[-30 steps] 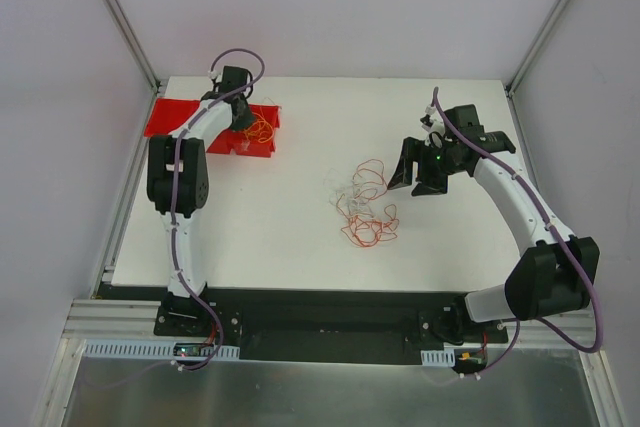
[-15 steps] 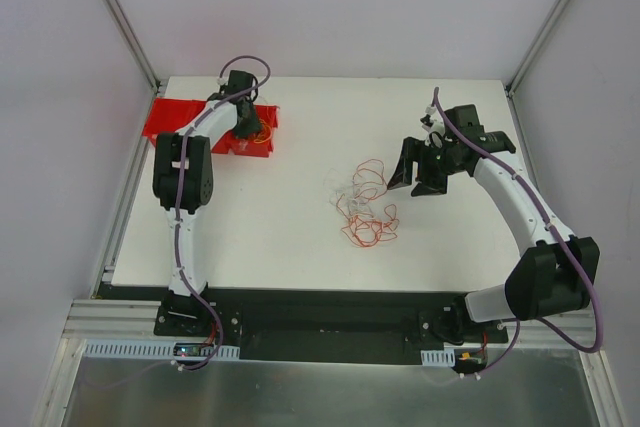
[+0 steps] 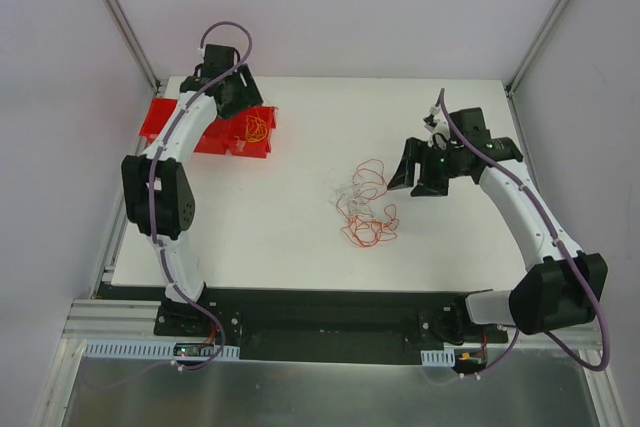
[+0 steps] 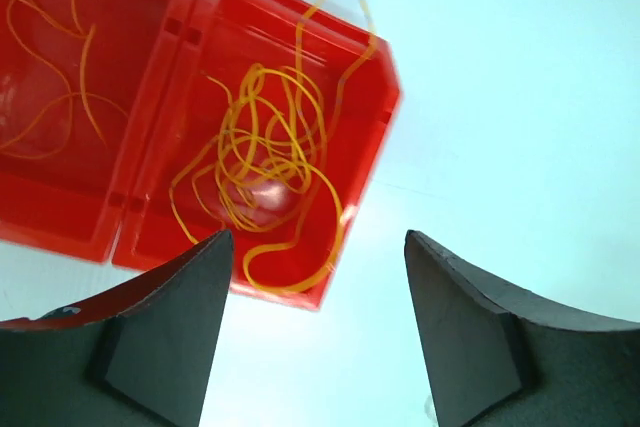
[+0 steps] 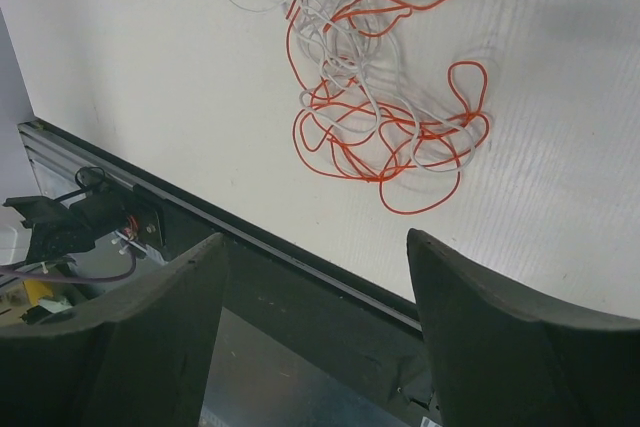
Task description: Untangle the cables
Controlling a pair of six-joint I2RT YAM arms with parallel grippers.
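A tangle of thin red and white cables [image 3: 365, 209] lies in loose loops at the middle of the white table; the right wrist view shows it as cables [image 5: 380, 107]. My right gripper [image 3: 418, 172] hovers just right of it, open and empty, as does the right gripper [image 5: 315, 237] in its own view. A yellow cable [image 3: 258, 129] lies coiled in the right compartment of the red bin [image 3: 160, 122]. My left gripper [image 3: 232, 97] hangs above that bin's back edge, open with nothing between its fingers. In the left wrist view the yellow cable [image 4: 275, 162] fills one compartment and an orange cable [image 4: 50, 67] lies in the neighbouring one.
The red bin [image 4: 150, 147] stands at the table's back left corner. The table's near edge [image 3: 300, 292] meets a black rail [image 5: 300, 257] where the arm bases are bolted. Slanted aluminium posts and white walls enclose the table on three sides.
My left gripper has opened, let go of the yellow cable in the red bin, and risen back and left from it. The right arm has hardly moved.
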